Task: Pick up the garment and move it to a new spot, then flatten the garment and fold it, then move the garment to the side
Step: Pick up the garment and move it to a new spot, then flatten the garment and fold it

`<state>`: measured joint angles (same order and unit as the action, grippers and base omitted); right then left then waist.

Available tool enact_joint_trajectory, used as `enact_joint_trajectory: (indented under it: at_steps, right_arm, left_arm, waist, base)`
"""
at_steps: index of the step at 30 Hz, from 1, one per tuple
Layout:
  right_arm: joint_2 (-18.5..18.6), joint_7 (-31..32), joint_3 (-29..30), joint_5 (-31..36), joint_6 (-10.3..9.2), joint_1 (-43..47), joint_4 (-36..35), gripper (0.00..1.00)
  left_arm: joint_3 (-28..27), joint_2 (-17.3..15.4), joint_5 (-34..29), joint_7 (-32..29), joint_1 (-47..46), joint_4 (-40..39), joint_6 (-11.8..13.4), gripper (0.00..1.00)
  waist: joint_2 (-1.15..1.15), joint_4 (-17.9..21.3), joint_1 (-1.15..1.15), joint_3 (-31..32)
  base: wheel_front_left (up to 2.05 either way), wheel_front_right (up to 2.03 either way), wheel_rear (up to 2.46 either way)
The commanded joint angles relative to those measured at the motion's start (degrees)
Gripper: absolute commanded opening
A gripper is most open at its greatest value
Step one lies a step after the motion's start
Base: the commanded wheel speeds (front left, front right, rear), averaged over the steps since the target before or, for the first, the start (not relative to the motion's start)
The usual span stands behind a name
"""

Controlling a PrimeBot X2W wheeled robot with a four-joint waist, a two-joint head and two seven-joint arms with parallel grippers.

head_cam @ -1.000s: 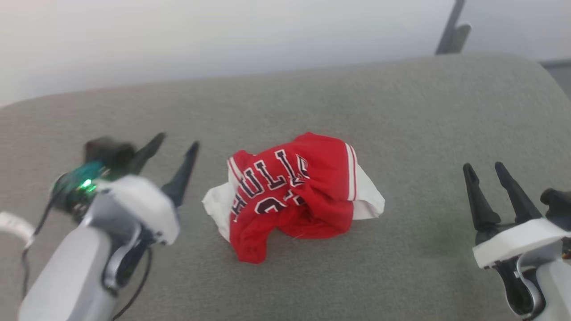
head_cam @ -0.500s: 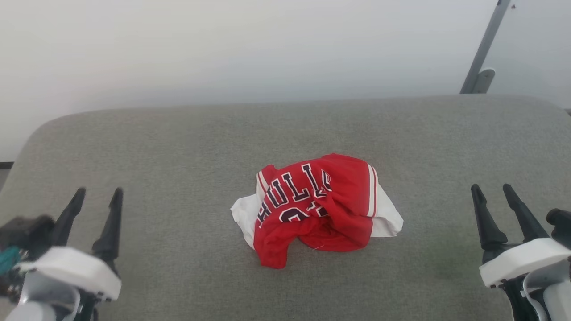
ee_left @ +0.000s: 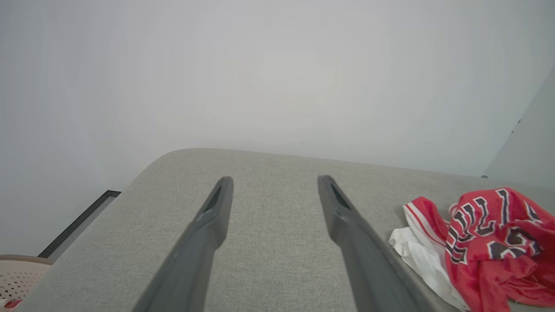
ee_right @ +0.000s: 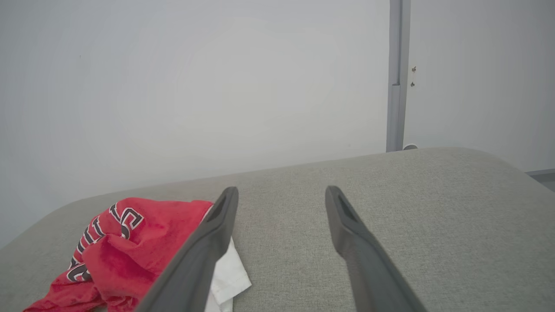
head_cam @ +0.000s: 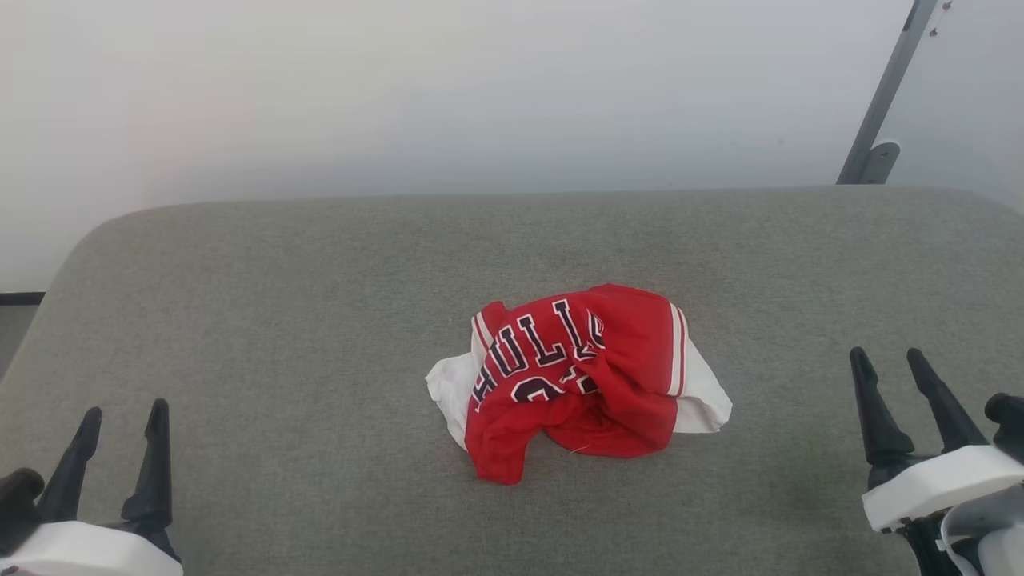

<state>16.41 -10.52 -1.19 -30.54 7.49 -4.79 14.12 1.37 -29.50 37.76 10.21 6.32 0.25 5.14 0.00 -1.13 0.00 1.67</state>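
The garment (head_cam: 580,382), a red jersey with black white-outlined letters and white fabric at both sides, lies crumpled in a heap at the middle of the grey cushioned surface (head_cam: 320,280). It also appears at the lower right of the left wrist view (ee_left: 485,242) and the lower left of the right wrist view (ee_right: 125,251). My left gripper (head_cam: 124,412) stands open at the lower left, far from the garment, holding nothing. My right gripper (head_cam: 888,356) stands open at the lower right, also apart from it and holding nothing.
A pale wall rises behind the cushion. A grey metal post (head_cam: 880,104) stands at the back right. A beige perforated basket (ee_left: 19,277) sits beyond the cushion's left edge. Bare cushion lies all around the garment.
My left gripper has drawn back from beside the garment to the lower left corner. The camera has tilted up, so the whole scene sits lower. The garment itself lies as before.
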Motion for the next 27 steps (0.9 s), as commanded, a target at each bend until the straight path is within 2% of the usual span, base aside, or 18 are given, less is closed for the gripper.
enact_joint_trajectory:
  at_steps: [1,12,17,27]
  right_arm:
    - [-0.25,0.21,0.29,0.3,0.0,0.47,-0.29,1.0]
    - [-0.9,0.74,0.21,0.67,0.0,0.88,-1.13,1.0]
    - [-1.01,0.82,-0.08,0.62,0.0,0.47,-1.39,1.0]
    - [-1.32,0.74,-2.31,-0.11,0.0,-2.01,-1.4,1.0]
  left_arm:
    - [-0.3,0.07,0.11,0.07,0.6,-0.28,0.16,1.0]
    - [-0.24,-0.14,0.64,-0.77,1.7,-2.11,0.94,1.0]
    - [0.34,-0.4,2.35,-2.65,0.15,-2.96,-0.23,1.0]
    - [3.81,-2.5,4.07,-10.38,-6.01,-3.78,-2.6,1.0]
  waist:
    - [0.0,-0.07,0.0,-0.04]
    - [0.0,-0.12,0.0,-0.22]
    - [0.0,0.61,0.0,-0.63]
    - [0.0,5.95,0.0,-3.14]
  base:
    - [0.0,0.0,0.0]
    - [0.0,0.0,0.0]
    - [0.0,0.0,0.0]
    - [0.0,0.0,0.0]
